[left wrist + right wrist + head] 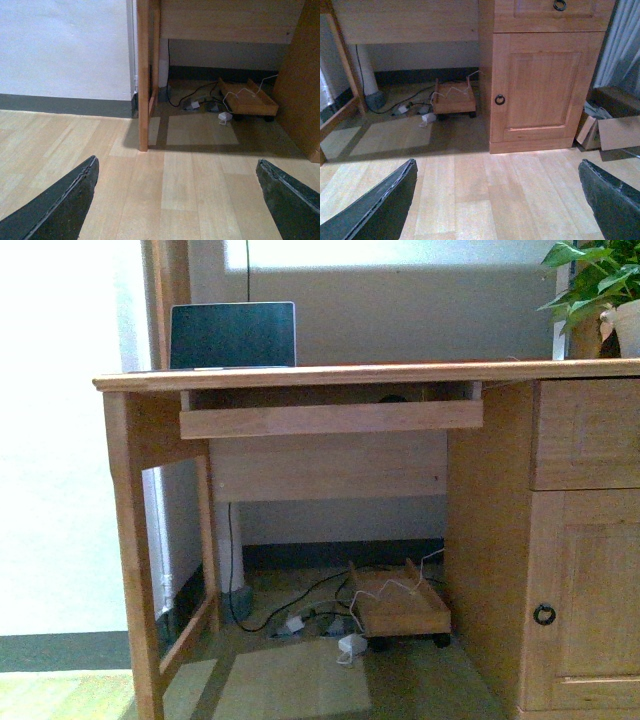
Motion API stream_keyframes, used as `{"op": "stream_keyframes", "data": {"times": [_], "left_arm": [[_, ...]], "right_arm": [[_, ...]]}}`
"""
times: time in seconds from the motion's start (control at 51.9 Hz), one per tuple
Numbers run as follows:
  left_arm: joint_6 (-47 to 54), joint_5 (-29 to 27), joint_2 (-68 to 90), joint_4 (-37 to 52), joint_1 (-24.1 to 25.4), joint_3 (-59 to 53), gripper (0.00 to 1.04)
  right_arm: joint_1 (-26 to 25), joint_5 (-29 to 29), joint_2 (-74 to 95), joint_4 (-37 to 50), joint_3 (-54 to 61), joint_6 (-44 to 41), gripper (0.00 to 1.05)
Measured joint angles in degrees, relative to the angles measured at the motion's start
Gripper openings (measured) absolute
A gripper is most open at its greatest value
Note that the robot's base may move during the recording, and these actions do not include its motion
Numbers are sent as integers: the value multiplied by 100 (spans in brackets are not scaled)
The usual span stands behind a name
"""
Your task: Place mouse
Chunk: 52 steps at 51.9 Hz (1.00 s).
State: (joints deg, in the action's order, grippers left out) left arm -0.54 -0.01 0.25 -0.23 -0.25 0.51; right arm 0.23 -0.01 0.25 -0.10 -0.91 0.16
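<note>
I cannot make out the mouse for certain. In the front view a small dark domed shape (393, 397) peeks over the front board of the pull-out shelf (330, 418) under the desk top (400, 372); I cannot tell what it is. My left gripper (176, 162) is open and empty, low over the wooden floor in front of the desk's left leg (143, 75). My right gripper (497, 164) is open and empty, over the floor in front of the desk's cabinet door (540, 85). Neither arm shows in the front view.
An open laptop (232, 336) stands on the desk's left part and a potted plant (600, 290) at its right end. Under the desk lie a small wheeled wooden stand (400, 605), cables and plugs (300, 622). Cardboard boxes (610, 127) lie right of the cabinet.
</note>
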Motion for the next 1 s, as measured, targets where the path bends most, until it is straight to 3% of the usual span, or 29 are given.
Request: {"op": "stream_keyframes", "data": {"times": [1.003], "left_arm": [[0, 0, 0, 0, 0, 0, 97]], "right_arm": [[0, 0, 0, 0, 0, 0, 97]]}}
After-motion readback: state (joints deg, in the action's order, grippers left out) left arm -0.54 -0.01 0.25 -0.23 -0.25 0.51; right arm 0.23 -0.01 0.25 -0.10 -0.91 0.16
